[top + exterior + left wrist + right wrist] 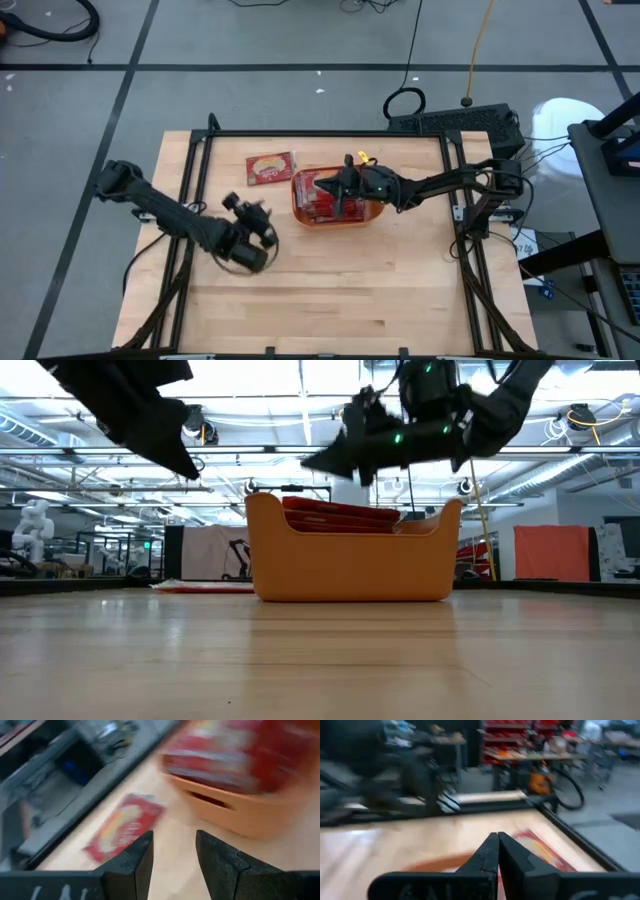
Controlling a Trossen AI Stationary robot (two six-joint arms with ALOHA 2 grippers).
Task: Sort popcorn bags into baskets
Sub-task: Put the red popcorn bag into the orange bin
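Left claw [250, 232], jaws parted and empty, sits nearer the last loose popcorn bag [271, 168], lying at 1 o'clock, than the shut right claw [335, 189] over the basket [372, 215].

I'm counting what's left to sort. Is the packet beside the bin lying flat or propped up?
Flat. The popcorn bag lies face up on the table, apart from the orange bin; no pincer touches it.

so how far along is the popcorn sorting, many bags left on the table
Mostly done: the orange bin already holds a stack of red popcorn bags. Nothing is in hand: the left gripper is open and empty, short of the one loose bag on the table beside the bin, and the right gripper is shut, empty, over the bin. Left: that single bag.
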